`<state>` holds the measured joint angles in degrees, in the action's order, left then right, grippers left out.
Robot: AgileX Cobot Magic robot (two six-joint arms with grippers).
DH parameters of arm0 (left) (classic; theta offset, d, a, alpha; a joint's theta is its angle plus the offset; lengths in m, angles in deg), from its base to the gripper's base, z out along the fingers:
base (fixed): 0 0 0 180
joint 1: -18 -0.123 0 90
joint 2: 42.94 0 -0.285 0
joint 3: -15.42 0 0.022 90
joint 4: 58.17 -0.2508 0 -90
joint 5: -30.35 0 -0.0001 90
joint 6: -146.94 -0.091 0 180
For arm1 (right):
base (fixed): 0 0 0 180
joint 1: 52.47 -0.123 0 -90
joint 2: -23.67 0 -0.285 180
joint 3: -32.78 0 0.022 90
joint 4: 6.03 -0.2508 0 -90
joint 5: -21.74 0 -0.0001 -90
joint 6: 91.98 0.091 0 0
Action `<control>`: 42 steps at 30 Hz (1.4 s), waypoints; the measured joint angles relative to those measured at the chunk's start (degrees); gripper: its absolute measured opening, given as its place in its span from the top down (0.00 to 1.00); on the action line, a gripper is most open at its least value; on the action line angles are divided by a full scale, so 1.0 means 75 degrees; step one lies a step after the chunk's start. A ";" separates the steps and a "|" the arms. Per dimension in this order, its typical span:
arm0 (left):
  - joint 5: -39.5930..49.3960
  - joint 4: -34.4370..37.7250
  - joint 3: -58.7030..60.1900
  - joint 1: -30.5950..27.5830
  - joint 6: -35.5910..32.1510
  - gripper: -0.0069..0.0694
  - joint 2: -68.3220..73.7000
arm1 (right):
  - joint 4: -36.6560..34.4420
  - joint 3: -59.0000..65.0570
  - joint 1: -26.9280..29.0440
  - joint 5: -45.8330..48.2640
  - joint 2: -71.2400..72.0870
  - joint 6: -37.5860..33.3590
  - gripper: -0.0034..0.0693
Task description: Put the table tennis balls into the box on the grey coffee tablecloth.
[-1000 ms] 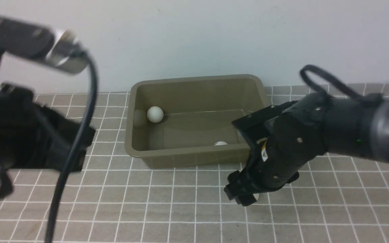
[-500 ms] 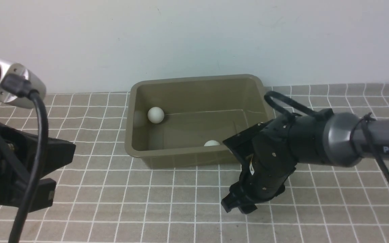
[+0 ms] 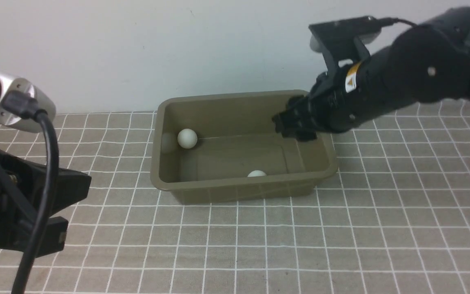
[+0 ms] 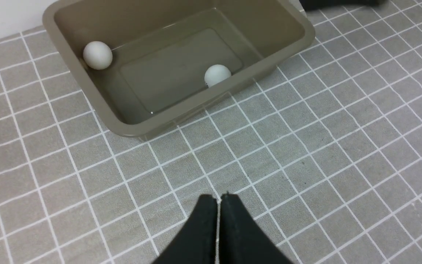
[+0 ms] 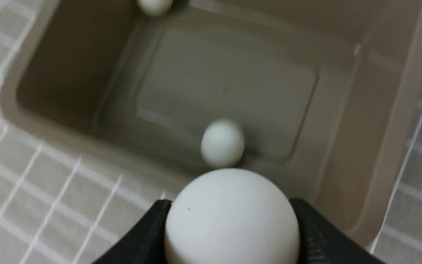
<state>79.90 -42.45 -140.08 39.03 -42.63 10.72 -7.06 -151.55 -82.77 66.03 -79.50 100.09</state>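
The olive-brown box (image 3: 243, 192) stands on the grey coffee tablecloth (image 3: 341, 245) near the back wall. Two white table tennis balls lie inside it, one by its left wall (image 3: 187, 138) and one by its front wall (image 3: 256, 173). My right gripper (image 3: 296, 126) hangs above the box's right end. In the right wrist view it (image 5: 231, 202) is shut on a third ball (image 5: 231, 227), over the box floor (image 5: 233, 80). My left gripper (image 4: 218, 200) is shut and empty, above the cloth in front of the box (image 4: 196, 106).
A pale wall rises right behind the box. My left arm (image 3: 14, 204) and its thick cable fill the near left of the front view. The checked cloth covers the whole table on all sides of the box.
My right arm has lifted from the cloth in front of the box's right corner and carried the ball up over the box. The left arm pulled back to the left, then stayed still.
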 joint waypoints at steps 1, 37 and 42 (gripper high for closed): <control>0.0018 0.0000 0.0000 0.0000 0.0000 0.92 0.0000 | -0.0086 -0.0246 0.0076 0.0045 -0.0281 -0.0147 0.46; 0.0410 0.0070 0.0000 0.0000 0.0000 0.92 0.0000 | -0.0142 0.3974 0.0088 -0.0904 0.7596 -0.0277 0.97; 0.0401 0.0155 0.0000 0.0000 0.0054 0.92 0.0000 | -0.0142 0.6350 0.0088 -0.3103 1.0409 -0.0220 0.97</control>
<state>82.91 -41.29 -140.08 39.03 -42.22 10.72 -8.12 -103.93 -82.11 42.76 -1.43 98.45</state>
